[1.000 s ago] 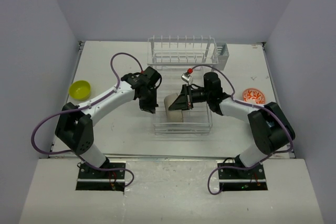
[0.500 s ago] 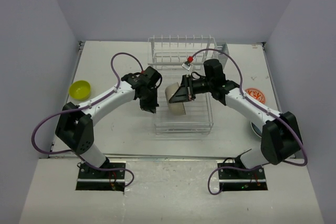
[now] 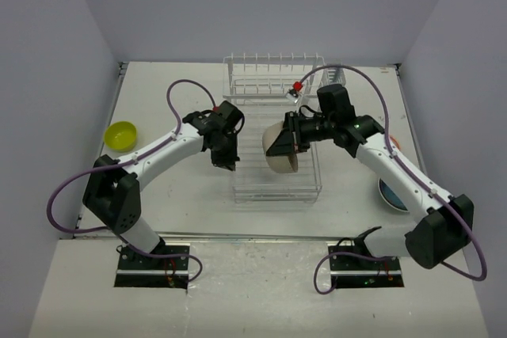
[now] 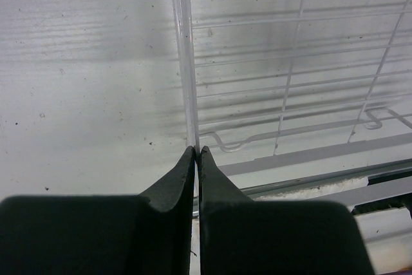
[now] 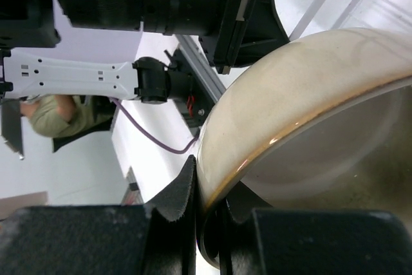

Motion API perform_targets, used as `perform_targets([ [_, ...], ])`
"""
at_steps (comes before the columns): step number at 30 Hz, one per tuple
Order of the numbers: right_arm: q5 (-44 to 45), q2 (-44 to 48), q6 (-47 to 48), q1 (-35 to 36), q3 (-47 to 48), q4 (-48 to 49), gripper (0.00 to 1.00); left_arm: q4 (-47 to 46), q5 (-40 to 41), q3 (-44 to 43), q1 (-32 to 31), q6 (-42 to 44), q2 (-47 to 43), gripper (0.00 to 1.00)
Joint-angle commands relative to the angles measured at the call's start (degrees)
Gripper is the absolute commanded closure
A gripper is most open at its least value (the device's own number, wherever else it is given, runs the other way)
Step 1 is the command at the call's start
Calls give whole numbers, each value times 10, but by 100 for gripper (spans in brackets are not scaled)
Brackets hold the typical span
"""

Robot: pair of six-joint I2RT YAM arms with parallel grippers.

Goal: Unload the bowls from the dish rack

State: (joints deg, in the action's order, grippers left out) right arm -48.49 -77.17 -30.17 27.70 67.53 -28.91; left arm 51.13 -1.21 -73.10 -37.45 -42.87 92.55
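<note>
The right gripper (image 5: 205,178) is clamped on the rim of the beige bowl (image 3: 281,156), one finger outside and one inside. It holds the bowl tilted in the air above the flat base of the rack (image 3: 277,194). The left gripper (image 4: 196,152) is pressed together on the rack's left edge wire. The risk, I think, is the thin grip: a bowl held only by the rim can turn or slip if the arm swings fast. It may also knock the blue bowl (image 3: 392,194) on the right.
</note>
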Motion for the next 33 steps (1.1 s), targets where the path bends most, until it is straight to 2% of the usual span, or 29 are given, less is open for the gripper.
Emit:
perform_targets([
  [1, 43, 59, 44, 1, 75, -43, 100, -38, 9, 13, -3, -6, -9, 100],
  [8, 121, 90, 71, -3, 95, -120, 100, -40, 32, 24, 4, 3, -8, 100],
  [14, 247, 104, 83, -21, 102, -188, 100, -50, 33, 45, 34, 22, -15, 100],
  [18, 374, 98, 85, -28, 108, -222, 100, -57, 34, 57, 61, 39, -19, 100],
  [22, 446, 86, 85, -38, 102, -238, 100, -67, 27, 77, 82, 50, -26, 100],
  [33, 535, 15, 79, -61, 41, -244, 100, -89, 15, 96, 106, 69, -33, 100],
])
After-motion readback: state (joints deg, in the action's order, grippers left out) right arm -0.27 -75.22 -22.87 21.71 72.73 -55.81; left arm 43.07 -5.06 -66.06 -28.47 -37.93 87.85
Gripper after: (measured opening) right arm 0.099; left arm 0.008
